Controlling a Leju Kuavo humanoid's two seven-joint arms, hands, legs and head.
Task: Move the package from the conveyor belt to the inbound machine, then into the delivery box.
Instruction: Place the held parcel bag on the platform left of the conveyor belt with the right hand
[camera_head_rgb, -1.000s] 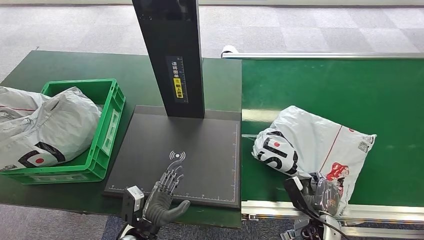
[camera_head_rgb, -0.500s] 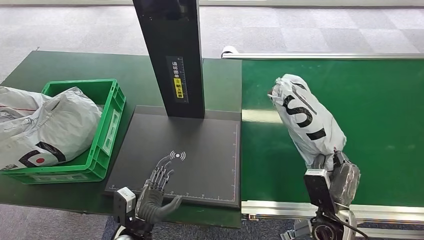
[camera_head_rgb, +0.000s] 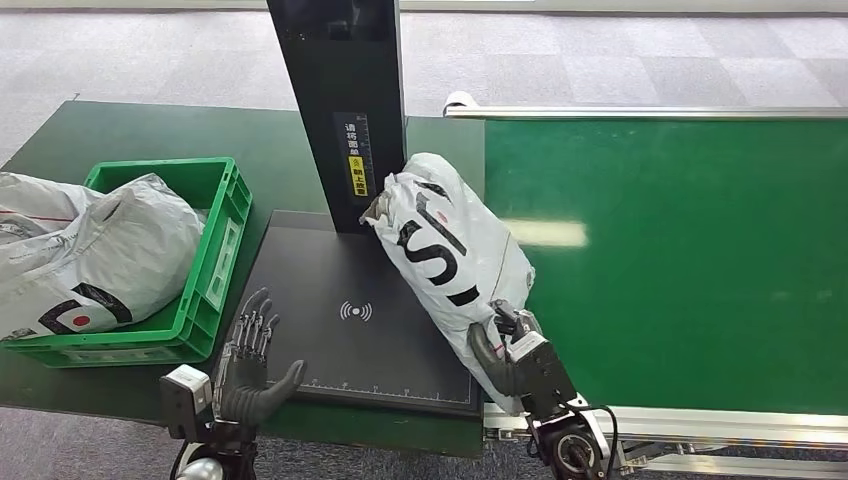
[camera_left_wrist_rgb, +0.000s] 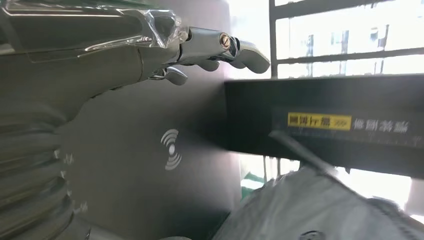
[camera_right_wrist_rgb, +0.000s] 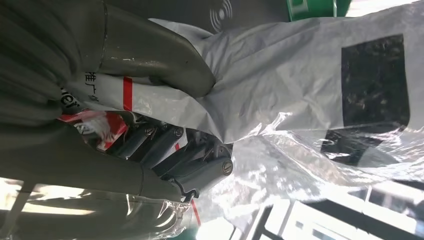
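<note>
A white plastic package (camera_head_rgb: 447, 244) with black lettering hangs tilted over the right side of the black inbound machine plate (camera_head_rgb: 330, 340), its top close to the machine's black post (camera_head_rgb: 345, 110). My right hand (camera_head_rgb: 510, 358) grips its lower end at the plate's near right corner; in the right wrist view the thumb and fingers (camera_right_wrist_rgb: 170, 150) pinch the package (camera_right_wrist_rgb: 300, 90) film. My left hand (camera_head_rgb: 250, 365) is open with fingers spread, at the plate's near left corner, and its fingers (camera_left_wrist_rgb: 200, 42) hover over the plate (camera_left_wrist_rgb: 150, 150). The green conveyor belt (camera_head_rgb: 680, 250) lies to the right.
A green crate (camera_head_rgb: 215, 250) at the left holds a grey-white bag (camera_head_rgb: 100, 250), with another bag beside it. The post carries a yellow label (camera_head_rgb: 356, 175). The belt's metal rail (camera_head_rgb: 700, 425) runs along the near edge. Grey carpet lies beyond.
My right hand lifted the package off the belt and carried it left over the machine plate. My left hand drew back left, off the plate's middle to its near left corner.
</note>
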